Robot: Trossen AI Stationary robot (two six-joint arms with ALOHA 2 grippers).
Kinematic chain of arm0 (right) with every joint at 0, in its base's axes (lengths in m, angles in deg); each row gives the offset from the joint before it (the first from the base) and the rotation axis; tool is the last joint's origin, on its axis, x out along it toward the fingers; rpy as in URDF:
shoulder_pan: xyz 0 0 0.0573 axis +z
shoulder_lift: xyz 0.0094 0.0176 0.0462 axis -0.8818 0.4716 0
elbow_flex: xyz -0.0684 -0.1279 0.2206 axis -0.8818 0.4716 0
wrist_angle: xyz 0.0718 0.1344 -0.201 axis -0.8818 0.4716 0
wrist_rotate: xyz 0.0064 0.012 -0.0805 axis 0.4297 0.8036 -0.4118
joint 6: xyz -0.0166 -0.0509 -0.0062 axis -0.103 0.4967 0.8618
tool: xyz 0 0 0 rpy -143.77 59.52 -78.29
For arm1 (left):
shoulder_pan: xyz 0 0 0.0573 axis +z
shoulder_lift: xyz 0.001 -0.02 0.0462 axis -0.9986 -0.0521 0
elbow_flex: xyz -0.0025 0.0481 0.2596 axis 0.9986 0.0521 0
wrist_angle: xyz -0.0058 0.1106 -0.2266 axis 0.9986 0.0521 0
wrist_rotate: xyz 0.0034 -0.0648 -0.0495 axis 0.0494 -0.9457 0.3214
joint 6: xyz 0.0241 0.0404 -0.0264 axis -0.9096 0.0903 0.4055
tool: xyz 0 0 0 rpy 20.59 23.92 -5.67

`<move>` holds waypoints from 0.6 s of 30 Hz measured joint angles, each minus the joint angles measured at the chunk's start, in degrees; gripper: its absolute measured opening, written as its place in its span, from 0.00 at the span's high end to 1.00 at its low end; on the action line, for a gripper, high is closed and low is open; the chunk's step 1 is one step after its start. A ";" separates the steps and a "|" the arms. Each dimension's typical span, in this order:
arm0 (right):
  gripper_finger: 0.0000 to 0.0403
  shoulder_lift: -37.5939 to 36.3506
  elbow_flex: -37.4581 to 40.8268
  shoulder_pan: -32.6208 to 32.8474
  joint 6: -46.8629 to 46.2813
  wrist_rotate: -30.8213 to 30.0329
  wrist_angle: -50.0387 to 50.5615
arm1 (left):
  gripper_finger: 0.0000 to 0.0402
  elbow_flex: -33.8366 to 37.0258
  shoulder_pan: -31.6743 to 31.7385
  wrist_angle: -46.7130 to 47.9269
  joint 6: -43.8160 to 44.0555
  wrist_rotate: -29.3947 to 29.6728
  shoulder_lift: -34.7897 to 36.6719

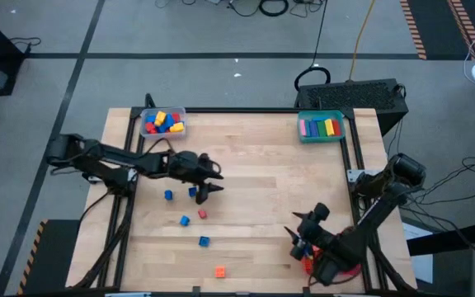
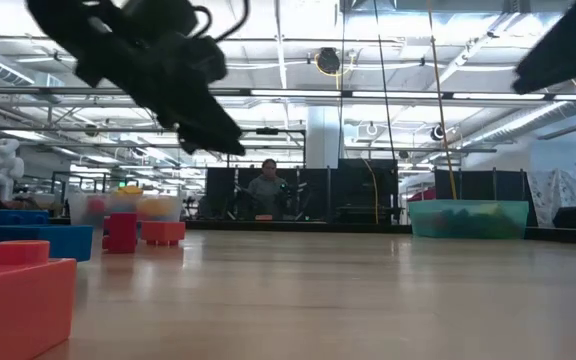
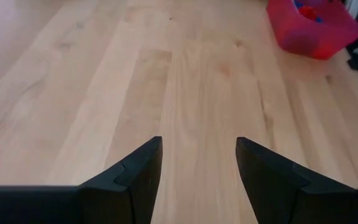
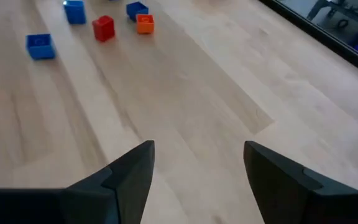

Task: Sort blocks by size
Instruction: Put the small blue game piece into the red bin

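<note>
Both end effectors (image 3: 197, 180) (image 4: 197, 180) open, empty.

Red block (image 2: 18, 295) close at left, blue blocks (image 2: 36, 238) behind, teal tray (image 2: 468, 219) far right, person (image 2: 266, 190) beyond.

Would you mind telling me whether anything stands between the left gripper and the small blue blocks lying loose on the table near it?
An orange block does. The left gripper, open and empty, hovers over bare wood right beside the nearest blue blocks, with that block between them.
</note>
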 joint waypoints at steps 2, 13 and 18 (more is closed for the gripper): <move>0.43 -0.02 0.01 -1.82 3.69 -0.06 -2.84 | 0.49 1.70 -2.06 0.12 -0.05 3.32 1.89; 0.43 0.02 -0.01 -9.85 28.39 0.13 -24.55 | 0.49 14.62 -11.61 -14.31 2.02 12.00 8.79; 0.43 0.13 -0.01 -13.03 33.03 0.96 -28.38 | 0.49 22.83 -12.54 -23.21 3.53 11.98 14.82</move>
